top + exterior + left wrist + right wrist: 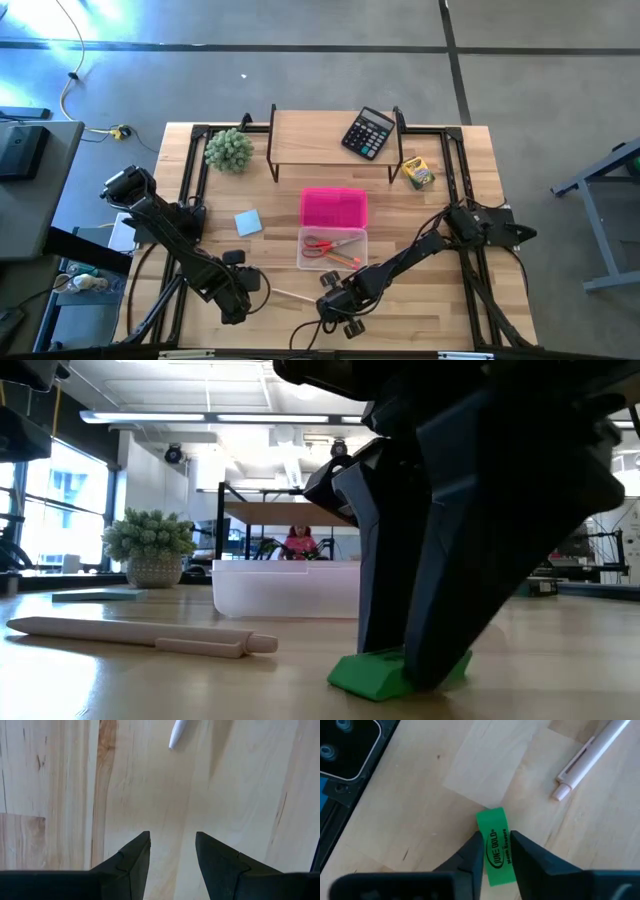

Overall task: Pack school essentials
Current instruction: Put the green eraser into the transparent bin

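1. Green eraser point(496, 845) is lying flat on the desk point(420, 810), near its front edge.
2. Right end effector point(496, 851) is pinching the eraser's sides.
3. White pen point(587, 757) is lying nearby.
4. Left end effector point(172, 851) is hovering part-open, empty.

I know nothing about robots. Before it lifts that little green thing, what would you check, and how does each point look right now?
1. Right gripper fingers on both sides of the green eraser: ok.
2. Firm grip on it: cannot tell.
3. Eraser lies flat on the table: ok.
4. White pen lies apart from the eraser: ok.
5. Clear case open, with the red-handled scissors inside: ok.
6. Left gripper open over bare wood, holding nothing: ok.
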`<act>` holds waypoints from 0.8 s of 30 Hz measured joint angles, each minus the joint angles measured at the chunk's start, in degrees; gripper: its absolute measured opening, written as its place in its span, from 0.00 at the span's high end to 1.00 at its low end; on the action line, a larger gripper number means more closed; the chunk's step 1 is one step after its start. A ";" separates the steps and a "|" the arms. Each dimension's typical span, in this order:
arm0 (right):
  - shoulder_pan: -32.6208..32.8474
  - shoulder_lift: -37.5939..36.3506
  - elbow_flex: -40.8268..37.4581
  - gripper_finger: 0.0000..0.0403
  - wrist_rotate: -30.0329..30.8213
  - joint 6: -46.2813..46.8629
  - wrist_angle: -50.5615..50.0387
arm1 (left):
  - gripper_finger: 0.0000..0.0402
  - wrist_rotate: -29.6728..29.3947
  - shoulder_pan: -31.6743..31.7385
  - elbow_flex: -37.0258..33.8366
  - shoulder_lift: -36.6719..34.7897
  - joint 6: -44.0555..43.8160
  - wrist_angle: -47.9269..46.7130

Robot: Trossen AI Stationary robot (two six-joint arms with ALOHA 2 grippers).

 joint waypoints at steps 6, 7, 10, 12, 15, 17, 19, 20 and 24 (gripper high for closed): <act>0.34 -0.09 -0.04 0.90 0.11 0.13 0.00 | 0.63 -0.12 0.00 0.00 0.00 0.02 0.00; 0.38 -0.23 -0.08 0.91 0.15 0.13 -0.02 | 0.63 -0.12 0.00 0.00 0.00 0.01 0.00; 0.49 -0.49 -0.15 0.91 0.47 0.27 0.12 | 0.63 -0.11 0.00 0.00 0.00 0.00 0.02; 0.50 -0.55 -0.15 0.91 0.53 0.42 0.22 | 0.63 -0.11 0.00 0.00 0.00 0.00 0.04; 0.50 -0.55 -0.17 0.91 0.51 0.51 0.20 | 0.63 -0.11 0.00 0.00 0.00 0.00 0.12; 0.52 -0.55 -0.17 0.91 0.51 0.70 0.22 | 0.63 -0.11 0.00 0.00 0.00 0.00 0.11; 0.52 -0.74 -0.19 0.91 0.51 1.12 0.37 | 0.63 -0.09 0.00 0.00 0.00 0.00 0.11; 0.52 -0.87 -0.26 0.90 0.51 1.14 0.44 | 0.63 -0.11 0.00 0.00 0.00 0.00 0.11; 0.54 -1.36 -0.36 0.90 0.51 1.77 -0.25 | 0.63 -0.09 0.00 0.00 0.00 0.01 0.11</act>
